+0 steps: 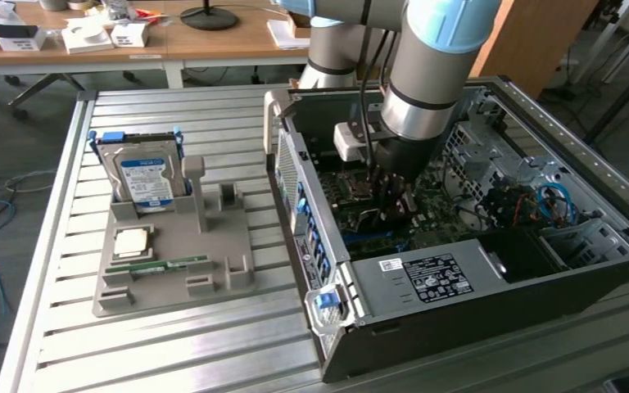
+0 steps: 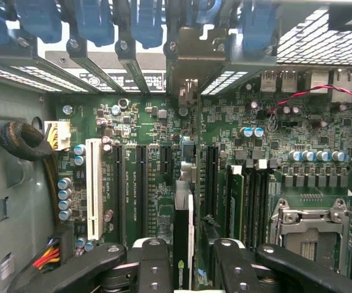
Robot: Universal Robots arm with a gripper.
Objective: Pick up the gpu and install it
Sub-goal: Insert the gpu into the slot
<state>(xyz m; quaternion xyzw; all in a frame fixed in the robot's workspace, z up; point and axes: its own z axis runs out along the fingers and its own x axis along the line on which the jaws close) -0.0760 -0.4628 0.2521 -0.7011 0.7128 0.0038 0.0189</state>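
The gripper (image 2: pixel 191 268) reaches into the case (image 1: pixel 424 278), fingers (image 2: pixel 154 268) slightly parted beside the gpu (image 2: pixel 183 220) (edge-on, upright in its motherboard (image 2: pixel 145 122) slot); whether they grip it, I cannot tell.

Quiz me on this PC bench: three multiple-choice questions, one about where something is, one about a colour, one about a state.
1. Where is the hard drive?
A. inside the case
B. upright in the grey holder
C. in the gripper

2. What colour is its label?
A. red
B. yellow
C. blue

3. How does the gpu stand?
A. flat on the holder
B. on edge on the motherboard
C. flat on the table

Answers:
1 B, it stands in the grey holder, to the exterior view's left of the case.
2 C, the label is blue and white.
3 B, the gpu rises edge-on from the motherboard, at the gripper.
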